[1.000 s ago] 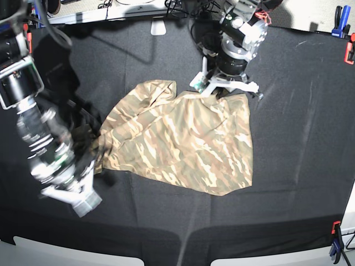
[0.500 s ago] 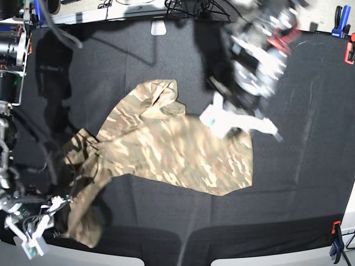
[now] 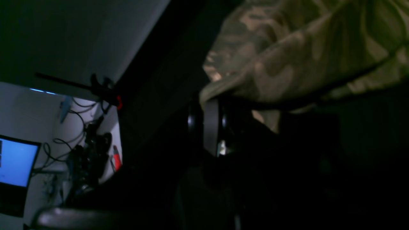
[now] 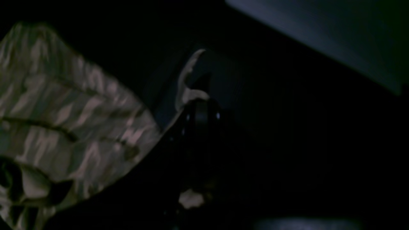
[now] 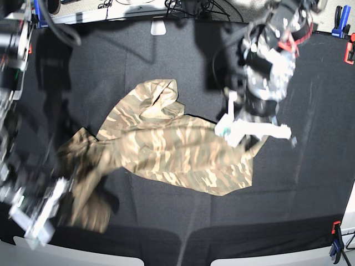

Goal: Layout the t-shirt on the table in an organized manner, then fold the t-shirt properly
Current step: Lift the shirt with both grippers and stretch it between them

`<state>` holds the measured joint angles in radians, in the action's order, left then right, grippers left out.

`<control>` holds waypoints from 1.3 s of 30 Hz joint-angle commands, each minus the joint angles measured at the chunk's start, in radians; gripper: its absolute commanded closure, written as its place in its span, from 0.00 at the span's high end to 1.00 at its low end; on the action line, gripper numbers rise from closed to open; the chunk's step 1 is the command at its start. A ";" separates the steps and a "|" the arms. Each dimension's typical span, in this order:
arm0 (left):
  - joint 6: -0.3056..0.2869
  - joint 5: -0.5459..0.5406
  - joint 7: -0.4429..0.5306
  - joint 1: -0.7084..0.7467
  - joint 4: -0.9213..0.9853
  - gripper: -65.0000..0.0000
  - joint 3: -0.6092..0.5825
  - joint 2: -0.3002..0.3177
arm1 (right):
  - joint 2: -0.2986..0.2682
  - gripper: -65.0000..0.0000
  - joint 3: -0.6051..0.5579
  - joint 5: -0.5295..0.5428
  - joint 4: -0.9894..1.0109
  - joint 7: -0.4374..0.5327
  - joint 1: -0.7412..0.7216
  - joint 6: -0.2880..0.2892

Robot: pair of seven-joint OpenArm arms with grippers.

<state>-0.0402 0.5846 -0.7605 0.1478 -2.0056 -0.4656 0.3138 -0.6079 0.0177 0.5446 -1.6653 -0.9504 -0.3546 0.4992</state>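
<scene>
The t-shirt (image 5: 177, 152) lies stretched on the table (image 5: 310, 100), its long axis running from the left gripper (image 5: 252, 133) to the right gripper (image 5: 52, 202), both clamped tight on cloth. Behind the left jaws a blue screen (image 3: 14, 164) glows off the table's black cloth.

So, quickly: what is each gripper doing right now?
Left gripper: shut on the t-shirt, lifting an edge.
Right gripper: shut on the t-shirt, pulling its other end.
</scene>
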 commanded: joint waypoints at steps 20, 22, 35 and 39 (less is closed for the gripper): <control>0.078 0.126 -0.111 0.297 -0.351 0.00 0.002 0.105 | 0.183 0.00 0.637 0.177 -0.497 -0.102 0.527 0.132; 0.078 0.127 -0.108 0.324 -0.351 0.00 0.002 0.105 | 0.222 0.00 0.727 0.227 -0.540 -0.142 0.540 0.161; 0.136 0.146 -0.099 0.398 -0.351 0.00 0.002 0.237 | 0.270 0.00 1.175 0.393 -0.619 -0.166 0.719 0.199; 0.161 0.043 -0.009 0.397 -0.351 0.00 0.002 0.311 | 0.270 0.00 1.194 0.418 -0.619 -0.166 0.762 0.199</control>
<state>0.1040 0.6071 -0.7834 0.5453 -2.3379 -0.4656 0.6201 -0.3206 1.2064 0.9455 -2.2715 -1.1477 0.4068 0.6930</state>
